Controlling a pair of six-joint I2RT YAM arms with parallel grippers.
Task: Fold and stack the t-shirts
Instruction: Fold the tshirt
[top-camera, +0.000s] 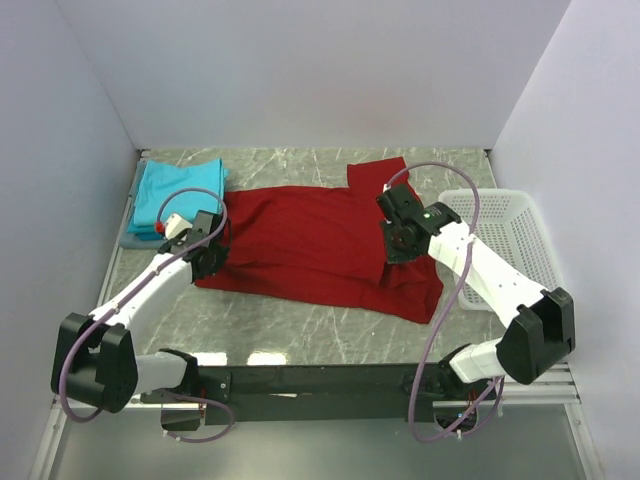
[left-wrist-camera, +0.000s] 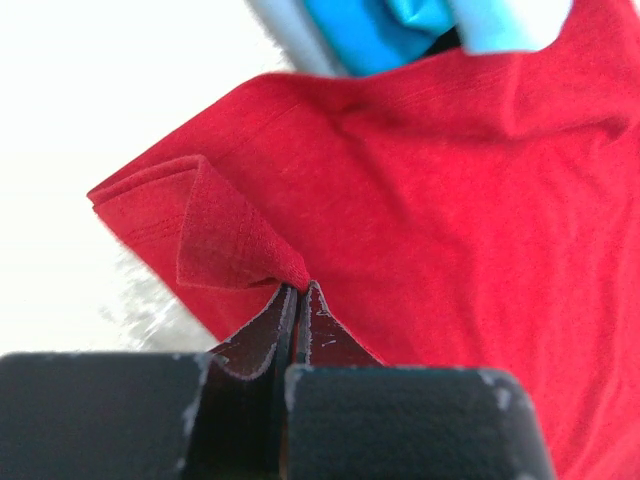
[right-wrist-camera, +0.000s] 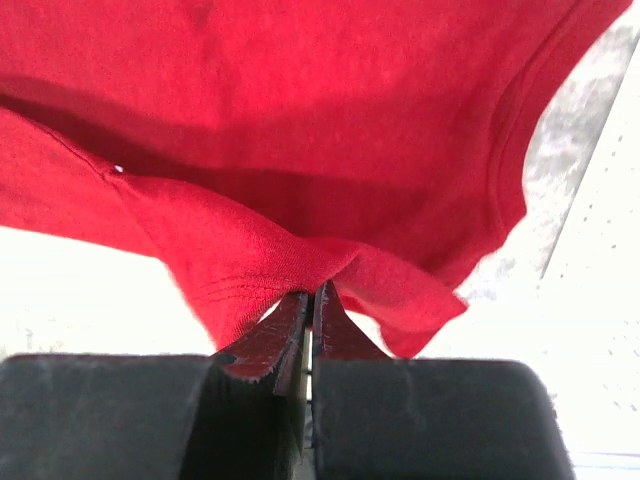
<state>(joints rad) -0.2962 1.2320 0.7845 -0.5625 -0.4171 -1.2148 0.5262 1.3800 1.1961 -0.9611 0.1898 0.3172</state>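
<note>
A dark red t-shirt lies spread across the middle of the table, partly folded. My left gripper is shut on a pinched fold of its left edge. My right gripper is shut on a fold of its right side near the sleeve. Folded teal t-shirts are stacked at the back left, just left of the red shirt; they show at the top of the left wrist view.
A white plastic lattice basket stands at the right edge of the table, close to my right arm. White walls enclose the table on the left, back and right.
</note>
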